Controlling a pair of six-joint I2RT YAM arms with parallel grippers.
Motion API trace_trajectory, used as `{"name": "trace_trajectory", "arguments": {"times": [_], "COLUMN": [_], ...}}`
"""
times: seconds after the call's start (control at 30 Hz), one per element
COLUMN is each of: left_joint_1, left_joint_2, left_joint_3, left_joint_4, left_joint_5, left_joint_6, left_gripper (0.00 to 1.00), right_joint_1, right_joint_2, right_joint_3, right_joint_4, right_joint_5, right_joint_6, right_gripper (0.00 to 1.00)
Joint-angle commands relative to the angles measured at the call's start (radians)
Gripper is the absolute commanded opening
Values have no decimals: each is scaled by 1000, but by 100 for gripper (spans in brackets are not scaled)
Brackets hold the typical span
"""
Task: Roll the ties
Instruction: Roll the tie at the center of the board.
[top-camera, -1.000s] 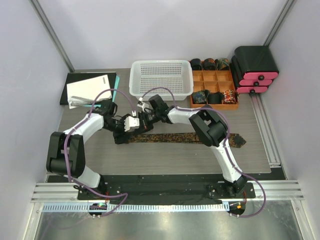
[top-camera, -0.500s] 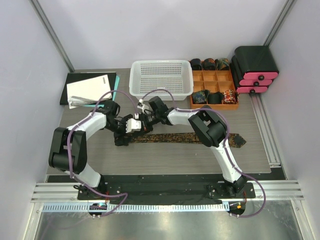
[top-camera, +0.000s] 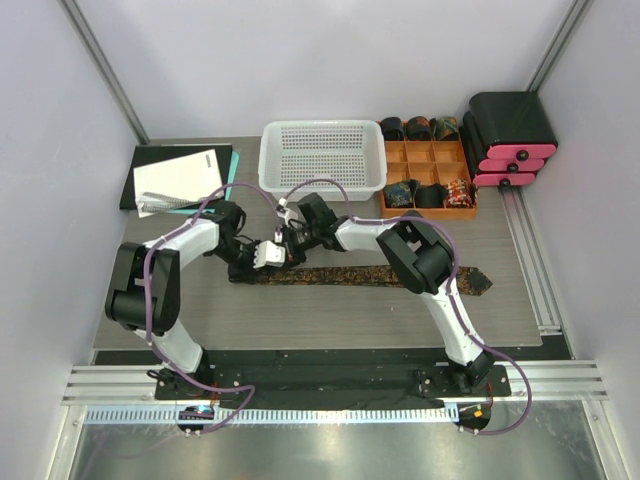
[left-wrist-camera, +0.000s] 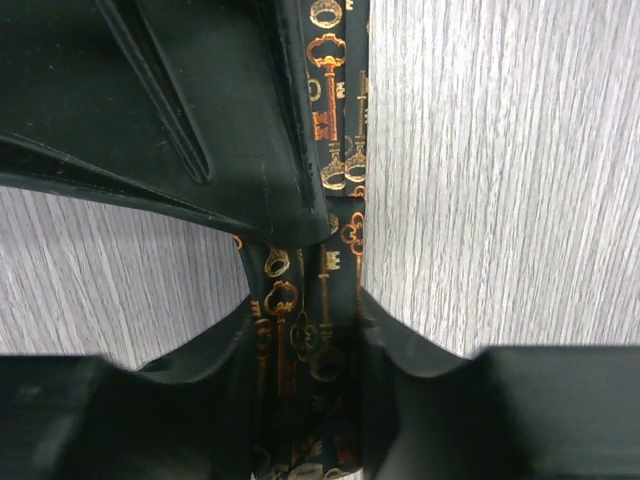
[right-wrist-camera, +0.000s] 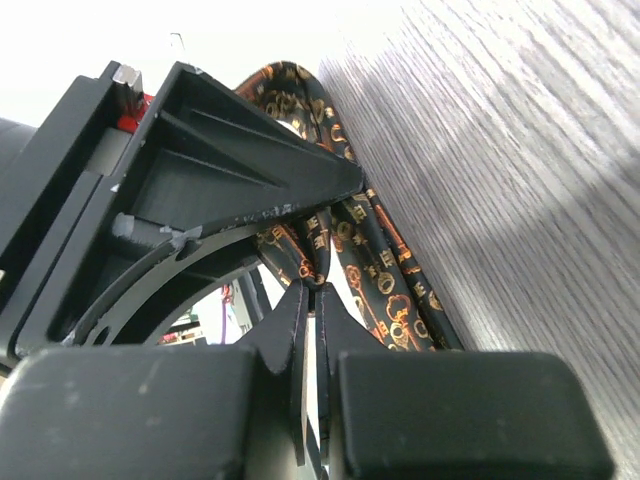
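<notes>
A long dark tie (top-camera: 360, 275) with a gold key pattern lies across the table, its wide pointed end (top-camera: 478, 283) at the right. Both grippers meet at its narrow left end. My left gripper (top-camera: 244, 266) straddles the narrow end, and in the left wrist view (left-wrist-camera: 305, 345) the tie (left-wrist-camera: 340, 120) fills the gap between its jaws. My right gripper (top-camera: 273, 252) is just to its right. In the right wrist view (right-wrist-camera: 314, 290) its jaws are nearly closed and pinch a raised fold of the tie (right-wrist-camera: 385, 290) at their tips.
A white mesh basket (top-camera: 322, 155) stands behind the grippers. An orange divided tray (top-camera: 428, 150) with rolled ties is to its right, then a black and pink drawer unit (top-camera: 510, 135). A notebook and papers (top-camera: 180, 180) lie at the back left.
My left arm's elbow and forearm have swung up and inward, and its gripper has shifted slightly right toward the right gripper. The right arm and the tie's wide end have stayed put.
</notes>
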Motion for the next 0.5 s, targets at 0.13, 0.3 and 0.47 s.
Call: {"name": "trace_trajectory", "arguments": {"times": [0.13, 0.3, 0.47], "left_joint_1": [-4, 27, 109], "left_joint_2": [27, -20, -68], "left_joint_3": [46, 46, 72], "left_joint_4": [-80, -97, -137], "left_joint_5": [-14, -11, 35], "left_joint_6": [54, 33, 28], "left_gripper": [27, 54, 72], "right_joint_1": [-5, -5, -5], "right_joint_2": [-80, -62, -48], "right_joint_3": [-3, 2, 10], "right_joint_4": [-58, -125, -158], "right_joint_5": [34, 88, 117], "right_joint_6": [-83, -125, -138], "right_gripper": [4, 3, 1]}}
